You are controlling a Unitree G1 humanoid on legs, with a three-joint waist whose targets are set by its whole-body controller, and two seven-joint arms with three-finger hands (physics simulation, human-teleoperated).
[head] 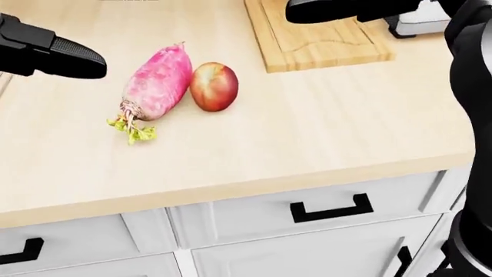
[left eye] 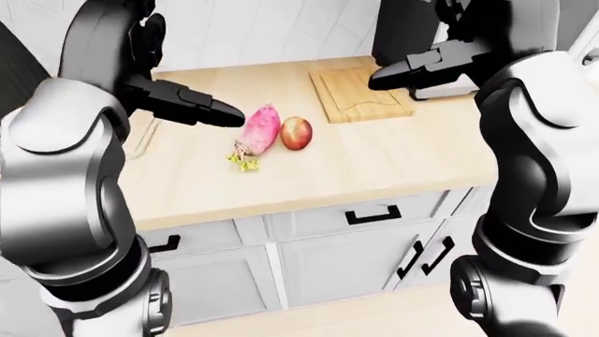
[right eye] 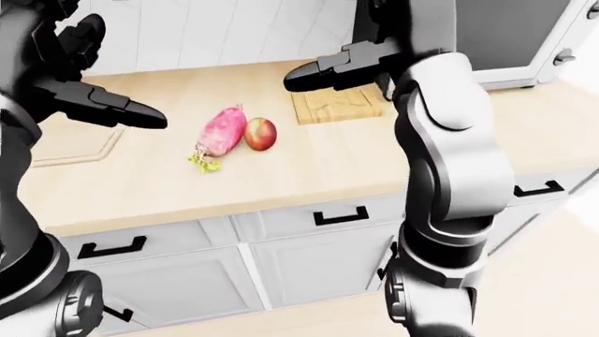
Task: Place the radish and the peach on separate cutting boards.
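Head view: radish and peach touching, frame centre-left on counter; cutting board upper right, bare; left hand upper left, right hand over board; finger state indeterminate

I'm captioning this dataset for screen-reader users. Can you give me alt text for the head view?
A pink radish and a peach lie side by side on a wooden counter, neither held. The left hand hovers left; the right hand is over a cutting board.
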